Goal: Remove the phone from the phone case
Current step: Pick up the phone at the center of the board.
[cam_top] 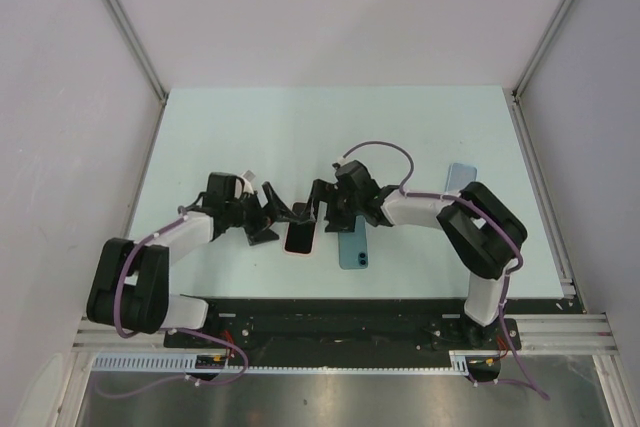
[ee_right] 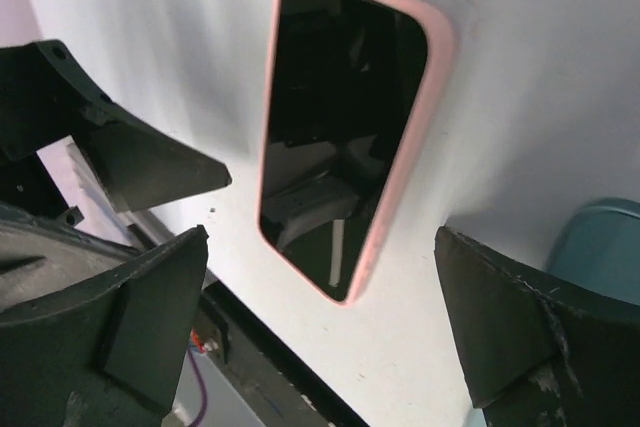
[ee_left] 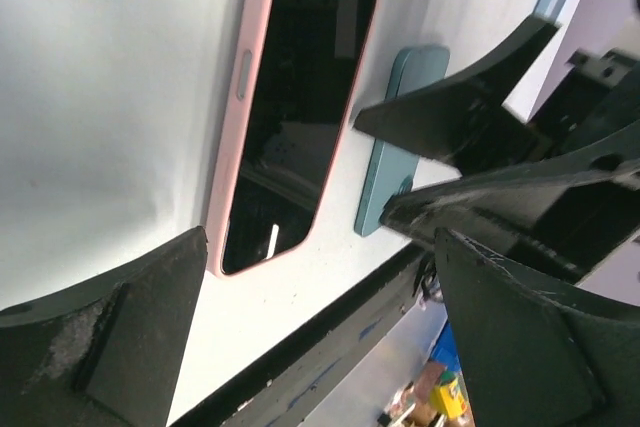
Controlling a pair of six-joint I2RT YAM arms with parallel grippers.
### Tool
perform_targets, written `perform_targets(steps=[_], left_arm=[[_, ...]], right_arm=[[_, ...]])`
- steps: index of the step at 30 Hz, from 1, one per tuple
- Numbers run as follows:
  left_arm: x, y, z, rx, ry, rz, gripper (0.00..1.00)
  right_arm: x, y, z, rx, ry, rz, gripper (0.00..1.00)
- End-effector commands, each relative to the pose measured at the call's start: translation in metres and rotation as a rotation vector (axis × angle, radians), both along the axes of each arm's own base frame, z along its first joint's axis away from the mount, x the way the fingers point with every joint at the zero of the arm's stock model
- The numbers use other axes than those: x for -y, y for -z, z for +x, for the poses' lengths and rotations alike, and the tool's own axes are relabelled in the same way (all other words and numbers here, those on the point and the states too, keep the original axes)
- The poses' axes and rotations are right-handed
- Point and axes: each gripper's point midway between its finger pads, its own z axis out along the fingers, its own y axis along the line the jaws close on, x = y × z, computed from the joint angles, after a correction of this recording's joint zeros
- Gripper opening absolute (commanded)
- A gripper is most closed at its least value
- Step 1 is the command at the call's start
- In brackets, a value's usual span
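Observation:
The phone, black screen up, lies flat in its pink case [cam_top: 300, 237] on the pale table, just ahead of the arm bases. It also shows in the left wrist view [ee_left: 290, 107] and the right wrist view [ee_right: 345, 137]. My left gripper [cam_top: 283, 219] is open and empty, hovering at the case's left side; its midpoint in the left wrist view [ee_left: 320, 347] is above bare table near the phone's near end. My right gripper [cam_top: 318, 212] is open and empty at the case's right side, low by the phone's far half. Neither gripper touches the case.
A teal phone-shaped item [cam_top: 352, 247] lies flat right beside the pink case; it shows in the left wrist view [ee_left: 400, 137] and the right wrist view [ee_right: 600, 247]. A light blue flat item [cam_top: 462, 179] lies further right. The table's black front rail [cam_top: 340, 305] runs just below.

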Motion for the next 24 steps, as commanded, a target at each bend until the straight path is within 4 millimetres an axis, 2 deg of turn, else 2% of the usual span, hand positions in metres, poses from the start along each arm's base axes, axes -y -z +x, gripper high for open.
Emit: perform_targets(steps=[1,4,7,11,17,19,20,22,23,24], left_arm=[[-0.013,-0.015,0.018,0.030,-0.063,0.023,0.99],[-0.017,-0.006,0.025,-0.004,-0.110,0.045,0.99],[-0.016,0.003,0.029,-0.034,-0.111,0.048,0.98],[-0.018,0.011,0.033,-0.035,-0.115,0.071,0.98],[-0.018,0.014,0.037,-0.031,-0.106,0.080,0.98],[-0.022,0.011,0.037,-0.022,-0.112,0.108,0.98],[-0.025,0.005,0.039,0.009,-0.108,0.129,0.98],[-0.041,0.002,0.041,0.026,-0.140,0.232,0.97],[-0.049,-0.005,0.044,0.072,-0.139,0.293,0.97],[-0.062,-0.006,0.045,0.080,-0.162,0.395,0.97]], right_arm=[[-0.032,-0.006,-0.008,-0.043,-0.030,0.135,1.00],[-0.049,-0.007,-0.016,-0.061,-0.052,0.192,1.00],[-0.064,-0.021,-0.023,-0.051,-0.089,0.282,1.00],[-0.079,-0.056,-0.024,0.004,-0.114,0.415,1.00],[-0.091,-0.092,-0.031,0.047,-0.193,0.607,1.00],[-0.087,-0.094,-0.030,0.029,-0.185,0.634,1.00],[-0.081,-0.087,-0.031,0.017,-0.172,0.619,1.00],[-0.065,-0.081,-0.020,0.049,-0.137,0.561,1.00],[-0.053,-0.060,-0.024,0.009,-0.111,0.475,1.00],[-0.041,-0.071,-0.013,0.069,-0.069,0.442,1.00]])
